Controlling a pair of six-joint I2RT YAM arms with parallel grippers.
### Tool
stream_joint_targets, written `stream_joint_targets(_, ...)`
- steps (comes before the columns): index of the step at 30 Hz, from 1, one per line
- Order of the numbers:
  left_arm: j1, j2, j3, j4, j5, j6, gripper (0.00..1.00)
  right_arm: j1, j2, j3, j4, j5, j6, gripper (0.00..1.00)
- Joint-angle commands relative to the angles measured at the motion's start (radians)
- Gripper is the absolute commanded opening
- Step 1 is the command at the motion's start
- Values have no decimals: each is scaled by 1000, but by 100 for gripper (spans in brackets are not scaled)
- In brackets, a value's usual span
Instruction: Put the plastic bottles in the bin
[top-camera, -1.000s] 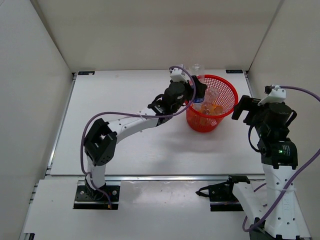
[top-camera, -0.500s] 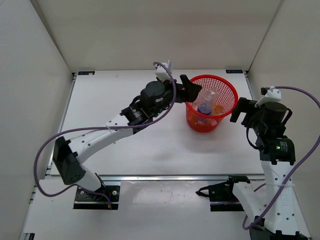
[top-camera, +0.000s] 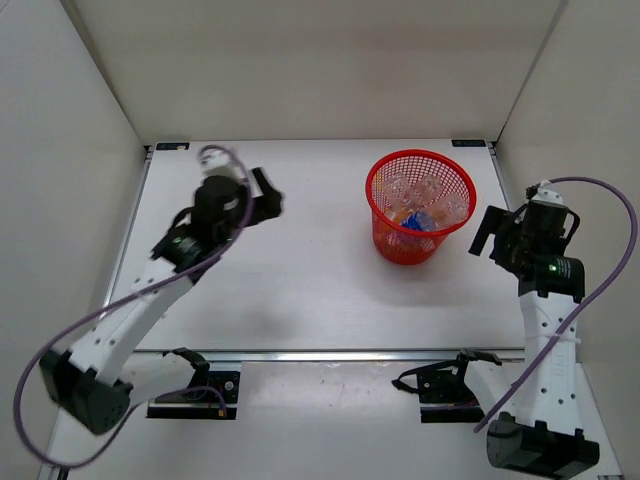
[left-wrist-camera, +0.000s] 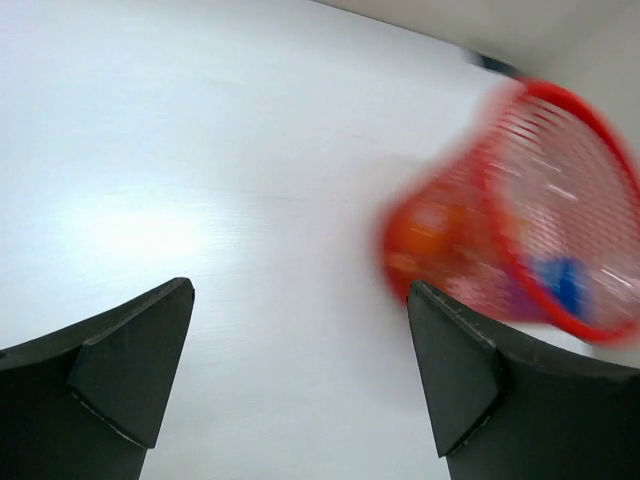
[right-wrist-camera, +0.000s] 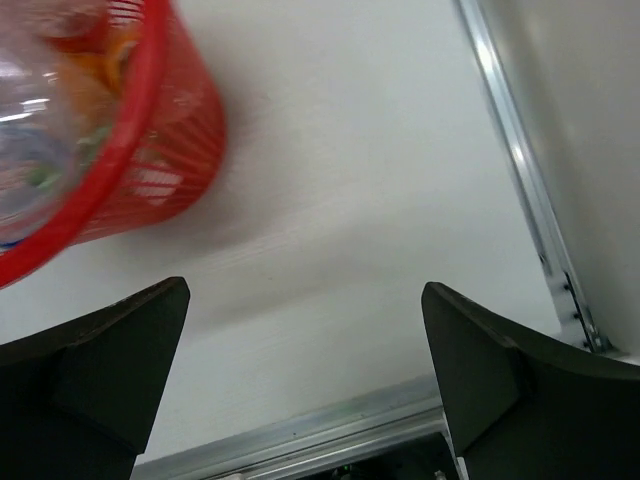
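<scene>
The right gripper (top-camera: 486, 232) hangs well above the table (top-camera: 300, 290), just to the right of the bin (top-camera: 398, 247) and not touching it. From above its jaws are hard to separate. Its own wrist camera settles the matter: two dark fingers (right-wrist-camera: 100, 350) stand wide apart with only bare white tabletop between them, holding nothing. That camera also catches the metal rail (right-wrist-camera: 520, 190) along the table's right edge.

Farther back and to the left, the left gripper (top-camera: 268, 196) hovers over open tabletop, well apart from the bin. It too is spread wide and empty. Its wrist view shows white surface between the fingers and the bin beyond, at the right, blurred.

The bin stands upright toward the far right of the table. The overhead and right wrist cameras look down into it, where the plastic bottles (top-camera: 415, 212) lie heaped: clear ones, a blue patch, some orange. The left wrist view sees them partly through the red lattice, smeared. How many bottles lie there cannot be told.
</scene>
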Motion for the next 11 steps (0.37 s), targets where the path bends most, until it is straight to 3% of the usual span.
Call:
stream_joint_targets(1,192,-219,-87,-370,-152,3,99,-40,40,-26,-52,65,30,99)
stream_joint_targets(3,327,-311,-147,-465,-128,30,99,-95,32,-35,-40,30,43,99)
stream_joint_targets(8,340,-452,-220,-576,-281,9,99,-103,-9,-80,-23,-106,66,99)
stream_joint_targets(11,348,-486,-215,-572,-255,16,98,-69,-6,-74,-44,-84,73,99)
